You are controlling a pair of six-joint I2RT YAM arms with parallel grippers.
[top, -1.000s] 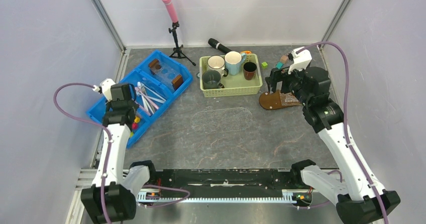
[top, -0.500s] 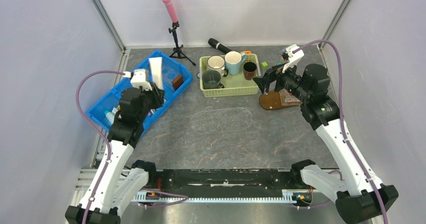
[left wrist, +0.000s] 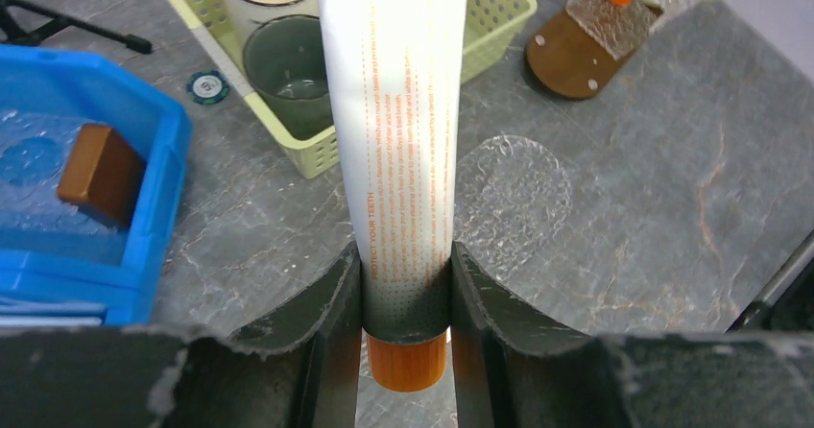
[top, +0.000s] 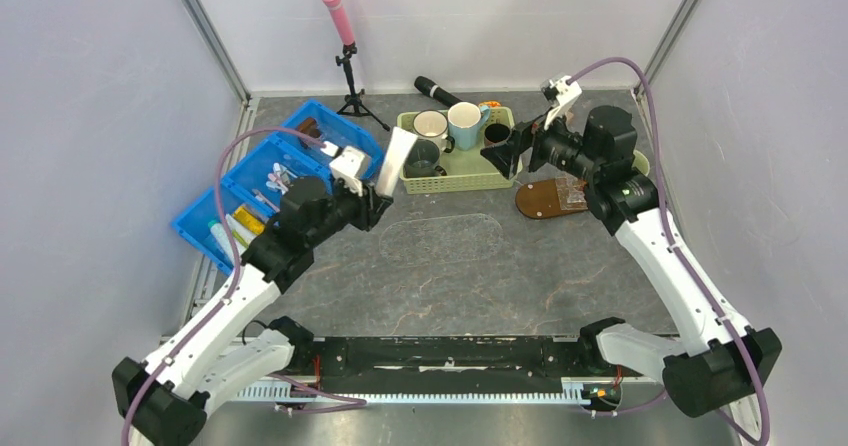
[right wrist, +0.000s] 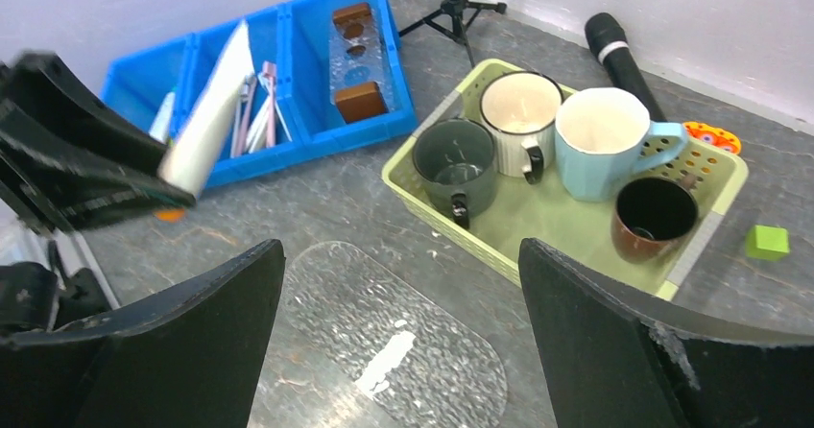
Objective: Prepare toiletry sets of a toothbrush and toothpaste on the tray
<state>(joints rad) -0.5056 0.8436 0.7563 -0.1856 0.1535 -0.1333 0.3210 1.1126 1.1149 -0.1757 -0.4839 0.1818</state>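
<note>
My left gripper is shut on a long white toothpaste tube, gripped just above its orange cap, body pointing up and away over the table's middle left. The tray, a dark-brown oval board, lies right of the green basket with a clear crinkled packet on its far end. Toothbrushes lie in the blue bin. My right gripper hangs open above the basket's right end, nothing between its fingers.
A blue divided bin sits at the left. The pale green basket holds several mugs. A clear textured oval mat lies mid-table. At the back stand a black microphone and a pink-topped tripod.
My left arm has come up out of the blue bin and swung right toward the table's middle, carrying the white tube. My right gripper has shifted left from the tray to over the basket.
</note>
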